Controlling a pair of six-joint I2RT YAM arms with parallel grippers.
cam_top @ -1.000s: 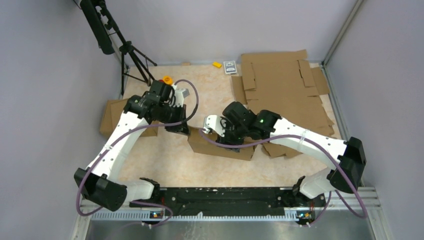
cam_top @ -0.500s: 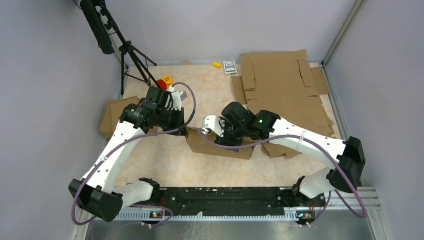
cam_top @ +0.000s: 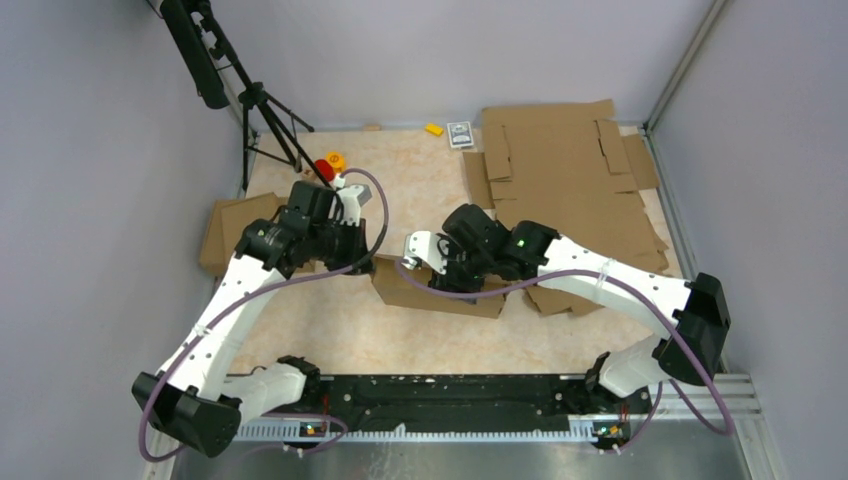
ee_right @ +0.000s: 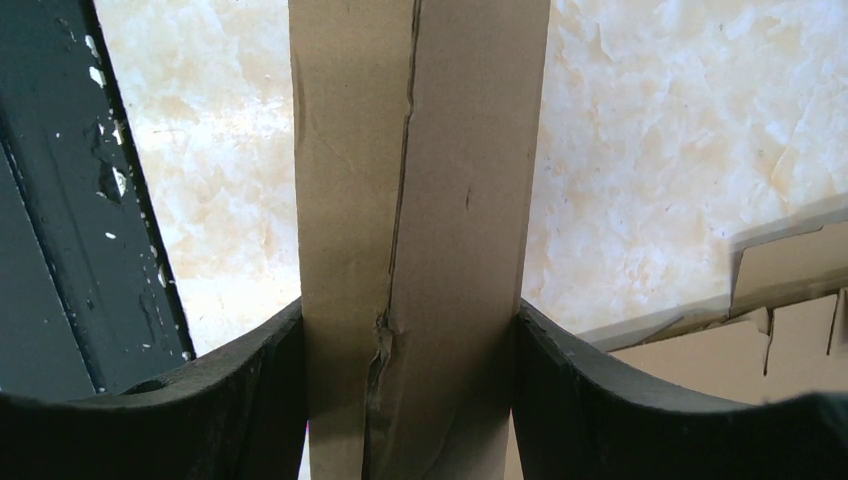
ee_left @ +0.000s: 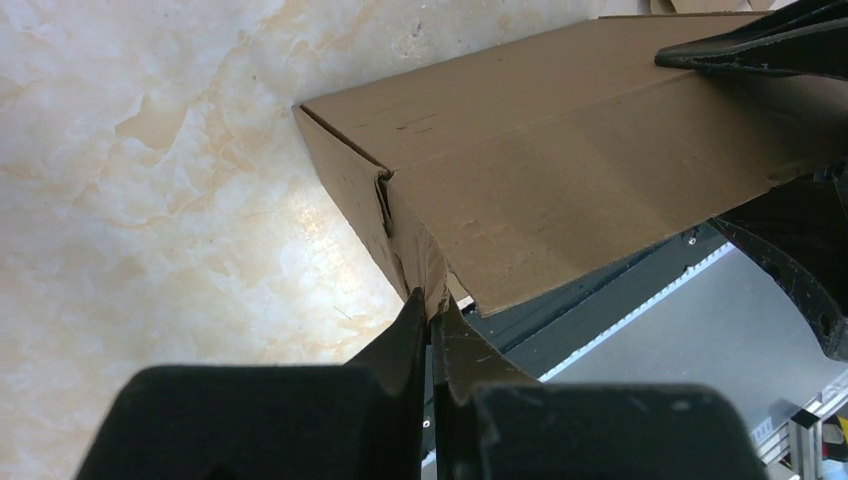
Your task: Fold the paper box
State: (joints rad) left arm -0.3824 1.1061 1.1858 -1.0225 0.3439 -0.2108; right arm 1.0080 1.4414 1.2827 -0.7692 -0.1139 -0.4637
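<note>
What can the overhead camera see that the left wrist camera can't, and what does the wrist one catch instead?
Only the overhead view shows the whole left arm and right arm, the pile of flat cardboard sheets at the far right, and a black tripod at the far left. Only the left wrist view shows, close up, the left jaws pinched shut on a crumpled corner edge of the paper box. Both show that box and the marbled table.
</note>
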